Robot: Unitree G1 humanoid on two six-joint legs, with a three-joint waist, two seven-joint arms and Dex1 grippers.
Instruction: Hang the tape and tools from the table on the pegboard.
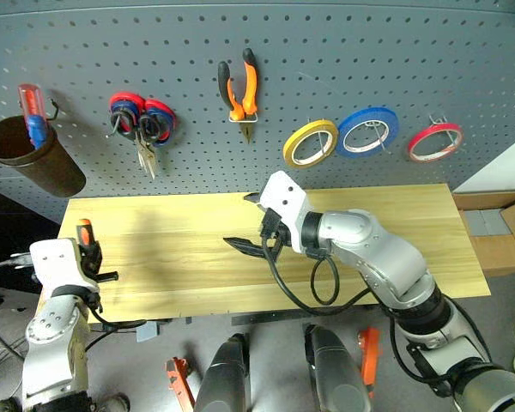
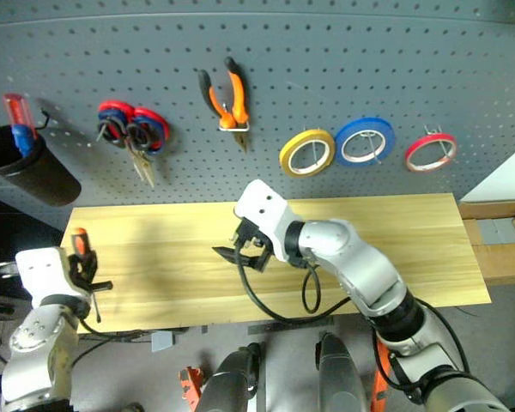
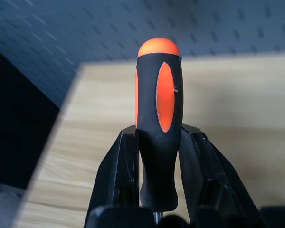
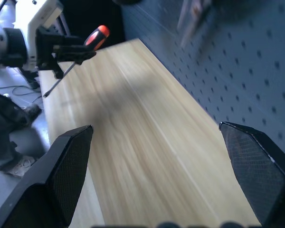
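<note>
My left gripper [image 1: 92,257] is shut on the orange-and-black handle of the long screwdriver [image 3: 159,95], holding it upright off the table's [image 1: 386,249] left end, shaft pointing down. My right gripper [image 1: 249,221] hovers open over the middle of the table with nothing between its fingers. On the pegboard [image 1: 369,60] hang the orange-and-black pliers [image 1: 239,86], the thin red tape [image 1: 434,142] at the far right, and black-handled scissors [image 1: 148,129] bunched with a red-and-blue pair. The right wrist view shows the screwdriver [image 4: 94,38] in the left gripper [image 4: 61,47].
A yellow roll [image 1: 310,142] and a blue roll [image 1: 367,131] hang left of the red tape. A brown cup [image 1: 34,159] with a red-handled screwdriver [image 1: 30,107] hangs at the board's left. Cardboard boxes [image 1: 498,240] stand past the table's right end.
</note>
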